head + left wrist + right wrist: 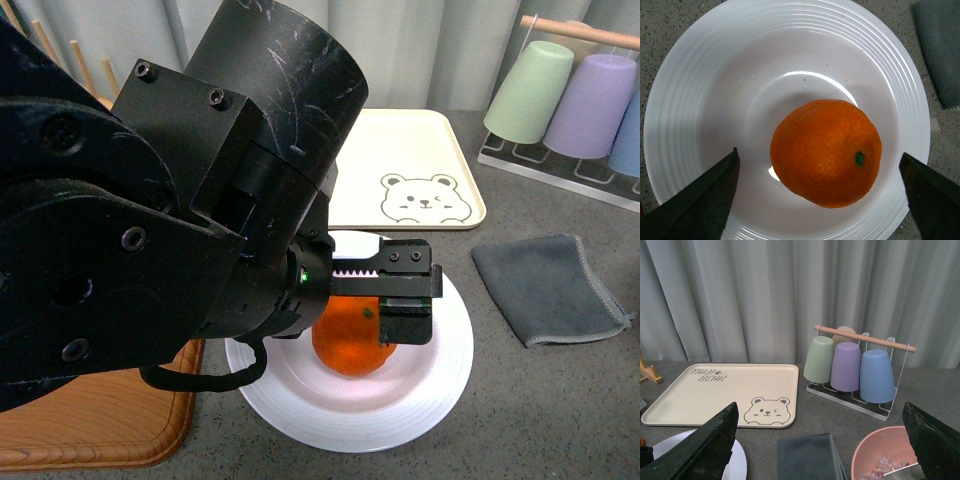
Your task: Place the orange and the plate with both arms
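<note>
The orange [348,352] lies in the well of the white plate [445,370], low in the middle of the front view. My left gripper [395,300] hangs straight above it, open. In the left wrist view the orange [825,152] rests on the ridged plate [715,75], its green stem mark facing up. My left gripper [818,152] straddles the fruit there, with both dark fingers [705,200] well apart from it. My right gripper [820,405] is open and holds nothing. It is raised over the table, with a sliver of the plate [737,462] at its side. It is out of the front view.
The beige bear tray [410,170] lies behind the plate. A grey cloth [550,285] is to its right, and a rack of upturned cups [570,100] stands at the back right. A wooden board [100,420] borders the plate's left. A pink bowl [885,455] sits by the cloth.
</note>
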{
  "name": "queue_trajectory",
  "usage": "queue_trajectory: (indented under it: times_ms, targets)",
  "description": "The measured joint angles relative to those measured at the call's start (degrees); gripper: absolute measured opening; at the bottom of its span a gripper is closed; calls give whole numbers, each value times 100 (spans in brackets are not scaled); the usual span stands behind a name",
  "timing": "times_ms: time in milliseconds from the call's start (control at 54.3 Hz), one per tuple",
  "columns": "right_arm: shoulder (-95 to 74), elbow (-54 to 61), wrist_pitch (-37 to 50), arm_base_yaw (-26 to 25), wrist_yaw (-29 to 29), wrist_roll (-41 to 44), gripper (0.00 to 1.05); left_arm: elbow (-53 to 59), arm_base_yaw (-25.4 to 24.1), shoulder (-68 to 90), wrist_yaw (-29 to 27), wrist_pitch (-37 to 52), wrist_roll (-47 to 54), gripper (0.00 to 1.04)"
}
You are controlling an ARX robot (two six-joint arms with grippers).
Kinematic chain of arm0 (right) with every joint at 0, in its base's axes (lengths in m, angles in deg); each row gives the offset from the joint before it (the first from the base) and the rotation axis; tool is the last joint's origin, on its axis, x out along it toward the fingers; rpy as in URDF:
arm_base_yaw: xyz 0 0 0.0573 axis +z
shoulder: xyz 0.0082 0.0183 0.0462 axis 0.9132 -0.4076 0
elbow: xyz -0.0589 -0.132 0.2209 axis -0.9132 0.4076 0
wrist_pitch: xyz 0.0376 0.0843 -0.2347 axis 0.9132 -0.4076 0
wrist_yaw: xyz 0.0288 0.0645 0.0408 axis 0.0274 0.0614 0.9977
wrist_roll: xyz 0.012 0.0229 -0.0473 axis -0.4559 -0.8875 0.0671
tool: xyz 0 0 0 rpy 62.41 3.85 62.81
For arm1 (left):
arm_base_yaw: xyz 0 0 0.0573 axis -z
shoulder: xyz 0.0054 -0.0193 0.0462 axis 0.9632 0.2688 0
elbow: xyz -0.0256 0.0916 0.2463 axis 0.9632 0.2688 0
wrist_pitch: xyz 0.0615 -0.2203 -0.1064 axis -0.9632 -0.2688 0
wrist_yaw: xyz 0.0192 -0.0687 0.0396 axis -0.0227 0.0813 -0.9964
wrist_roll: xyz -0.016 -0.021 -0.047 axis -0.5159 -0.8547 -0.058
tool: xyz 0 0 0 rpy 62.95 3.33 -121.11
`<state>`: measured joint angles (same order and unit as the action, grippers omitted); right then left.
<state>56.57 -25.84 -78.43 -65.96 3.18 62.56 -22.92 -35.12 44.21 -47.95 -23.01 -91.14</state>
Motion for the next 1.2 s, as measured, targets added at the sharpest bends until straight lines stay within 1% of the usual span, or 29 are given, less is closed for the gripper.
queue_trajectory:
  times_ms: [74,350,479,607,626,644,663,681,699,736,773,791,828,939,994,1012,1123,1160,1196]
  targets:
    - [0,0,2,0,2,0,96,0,-33,-85,0,0,-9,98]
    - [0,0,2,0,0,0,96,245,-442,-1036,-125,76,63,98]
    - [0,0,2,0,0,0,96,623,-796,-1506,-216,184,166,98]
    - [0,0,2,0,0,0,96,1172,-1226,-2026,-188,492,181,98]
    - [0,0,2,0,0,0,96,1220,-1235,-2037,-280,568,260,98]
    - [0,0,2,0,0,0,96,1370,-1239,-2033,-599,962,378,95]
    - [0,0,2,0,0,0,96,1563,-1252,-2000,-999,1596,575,92]
    - [0,0,2,0,0,0,96,1659,-1257,-1985,-1196,1919,684,90]
    - [0,0,2,0,0,0,96,1864,-1276,-1961,-1523,2538,960,86]
    - [0,0,2,0,33,0,96,2306,-1353,-1947,-1976,3624,1340,79]
    - [0,0,0,0,13,0,96,2710,-1460,-2006,-2085,4487,1720,72]
    - [0,0,0,0,4,0,96,2951,-1561,-2116,-2079,4981,1864,67]
    - [0,0,0,0,2,0,96,3198,-1703,-2343,-2004,5416,2046,59]
    - [0,0,0,0,-2,0,96,3637,-2009,-2997,-1735,5589,2247,42]
    - [0,0,0,0,0,0,96,3906,-2162,-3298,-1543,5515,2315,31]
    - [0,0,2,0,7,0,96,3950,-2188,-3344,-1517,5497,2321,29]
    - [0,0,0,0,2,0,96,4343,-2516,-3895,-1268,5241,2363,7]
    - [0,0,0,0,2,0,96,4446,-2603,-4107,-1176,5145,2369,4]
    - [0,0,2,0,2,0,96,4513,-2662,-4264,-1104,5069,2378,4]
